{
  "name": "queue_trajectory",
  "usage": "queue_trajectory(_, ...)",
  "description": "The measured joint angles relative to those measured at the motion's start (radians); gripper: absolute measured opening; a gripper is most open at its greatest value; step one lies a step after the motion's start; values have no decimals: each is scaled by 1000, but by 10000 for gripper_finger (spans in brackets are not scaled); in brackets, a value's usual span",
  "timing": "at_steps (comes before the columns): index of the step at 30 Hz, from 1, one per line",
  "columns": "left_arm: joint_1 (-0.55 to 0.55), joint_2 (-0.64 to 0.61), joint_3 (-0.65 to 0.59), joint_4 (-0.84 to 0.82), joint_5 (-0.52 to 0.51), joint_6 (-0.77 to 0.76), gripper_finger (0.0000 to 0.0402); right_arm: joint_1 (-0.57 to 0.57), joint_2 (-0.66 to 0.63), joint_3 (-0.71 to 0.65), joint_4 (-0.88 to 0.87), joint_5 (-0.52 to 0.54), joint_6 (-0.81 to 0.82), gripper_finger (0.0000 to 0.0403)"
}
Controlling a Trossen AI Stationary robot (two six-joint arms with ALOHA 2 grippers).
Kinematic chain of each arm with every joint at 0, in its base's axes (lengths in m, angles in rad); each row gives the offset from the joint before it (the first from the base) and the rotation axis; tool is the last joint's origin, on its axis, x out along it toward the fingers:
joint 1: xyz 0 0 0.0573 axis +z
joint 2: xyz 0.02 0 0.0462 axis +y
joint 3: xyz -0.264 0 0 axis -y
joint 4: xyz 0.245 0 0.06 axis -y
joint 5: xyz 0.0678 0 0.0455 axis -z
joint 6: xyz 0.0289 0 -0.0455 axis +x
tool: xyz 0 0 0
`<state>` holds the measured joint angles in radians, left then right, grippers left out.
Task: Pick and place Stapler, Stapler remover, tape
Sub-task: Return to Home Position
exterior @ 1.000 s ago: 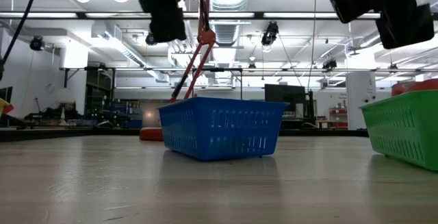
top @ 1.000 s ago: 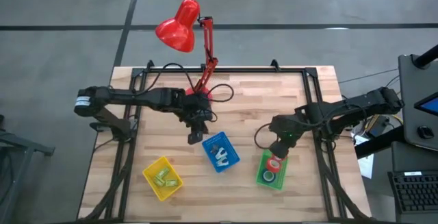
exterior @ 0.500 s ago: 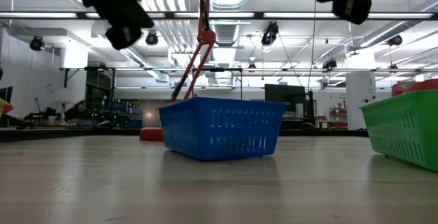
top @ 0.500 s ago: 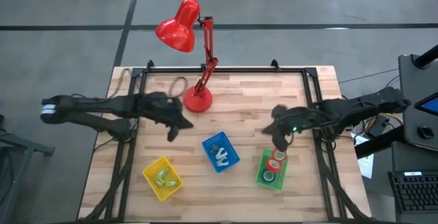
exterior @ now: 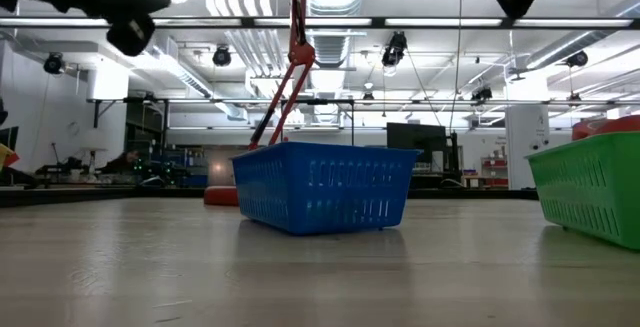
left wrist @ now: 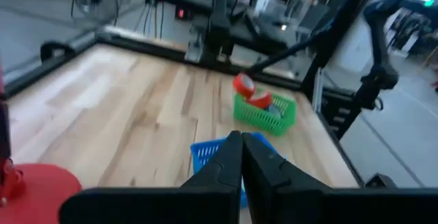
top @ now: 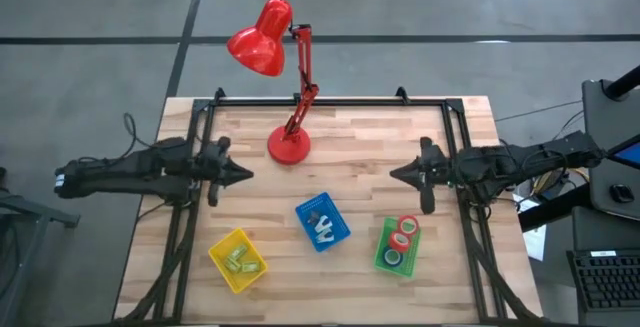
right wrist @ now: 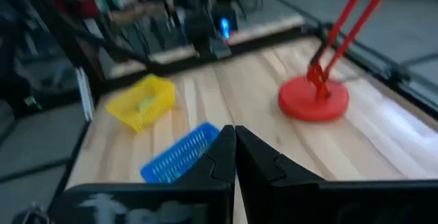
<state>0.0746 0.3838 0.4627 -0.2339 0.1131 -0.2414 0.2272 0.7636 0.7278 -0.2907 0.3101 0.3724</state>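
In the high view, tape rolls (top: 402, 233) lie in the green tray (top: 383, 255): red-rimmed ones and a green-blue one (top: 393, 258). White staple removers (top: 323, 227) lie in the blue tray (top: 338, 230), and pale yellow-green staplers (top: 238, 258) in the yellow tray (top: 222, 255). My left gripper (top: 240, 175) hovers by the table's left side, shut and empty, its fingers (left wrist: 233, 157) closed together. My right gripper (top: 397, 175) hovers by the right side, beyond the green tray, also shut and empty, fingers (right wrist: 226, 152) together.
A red desk lamp stands with its round base (top: 288, 147) at the far middle of the table and its shade (top: 259, 45) beyond the far edge. A black frame (top: 330, 100) runs along the table's far and side edges. Bare wood lies between the two grippers.
My left gripper has drawn back from beside the blue tray toward the table's left edge. My right gripper has risen from over the green tray and moved toward the far side. The trays and their contents have stayed where they were.
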Motion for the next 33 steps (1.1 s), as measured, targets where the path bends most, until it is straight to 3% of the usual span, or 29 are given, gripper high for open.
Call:
queue_trajectory(3,0,-93,-42,-1,-15,5,8,-2,-71,-95,125,4,-32,8)
queue_trajectory(6,0,-167,-64,-5,-63,7,10,-1,-146,-151,49,8,-153,8)
queue_trajectory(11,0,-238,-85,-43,-121,12,13,2,-242,-255,24,-35,-117,8)
queue_trajectory(16,0,-288,-104,-24,-134,50,11,-1,-340,-367,149,-175,-147,8)
queue_trajectory(27,0,-375,-117,-128,-151,26,14,-6,-617,-628,292,-153,-125,9)
queue_trajectory(33,0,-367,-125,-151,-133,22,14,-5,-735,-702,306,-151,-296,9)
